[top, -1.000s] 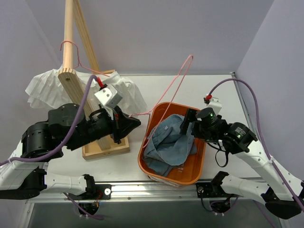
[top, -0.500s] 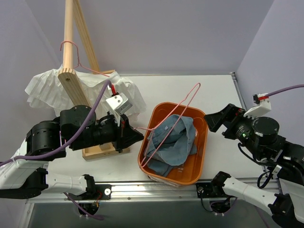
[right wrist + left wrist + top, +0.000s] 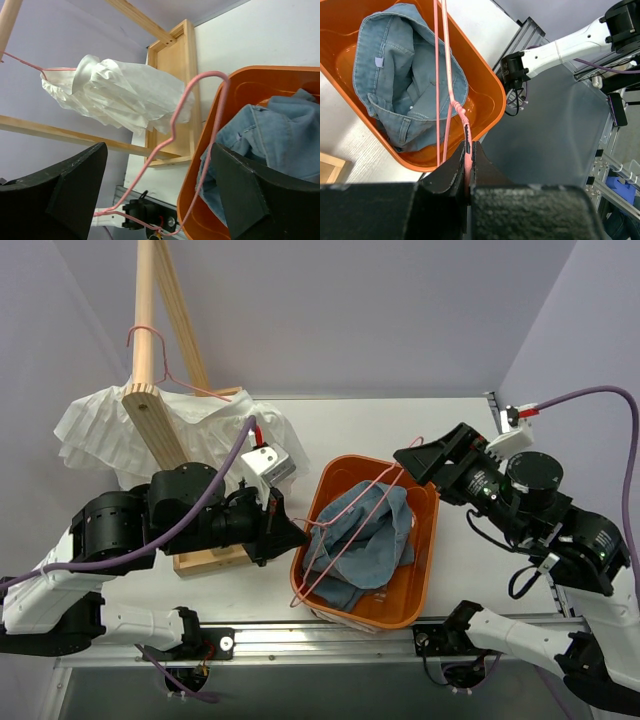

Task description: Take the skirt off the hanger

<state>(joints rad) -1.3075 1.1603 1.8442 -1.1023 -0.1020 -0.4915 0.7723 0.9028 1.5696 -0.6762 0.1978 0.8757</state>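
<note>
The blue denim skirt [image 3: 365,540] lies crumpled in the orange basket [image 3: 420,592], off the hanger. The pink wire hanger [image 3: 360,502] slants bare over the basket and skirt. My left gripper [image 3: 298,535] is shut on the hanger's end at the basket's left rim; the left wrist view shows the wire [image 3: 451,92] pinched between the fingers [image 3: 468,146] above the skirt [image 3: 405,75]. My right gripper [image 3: 418,455] is open and empty, above the basket's far right corner. In the right wrist view the hanger [image 3: 172,135] crosses between its spread fingers [image 3: 159,148], untouched.
A wooden rack [image 3: 150,340] on a wooden base [image 3: 215,555] stands at the left. A white garment [image 3: 110,430] hangs from it on a second pink hanger [image 3: 150,335]. The grey side walls stand close at both table ends.
My right gripper rose, open. My left gripper carried the hanger right and lower, so it now lies over the basket.
</note>
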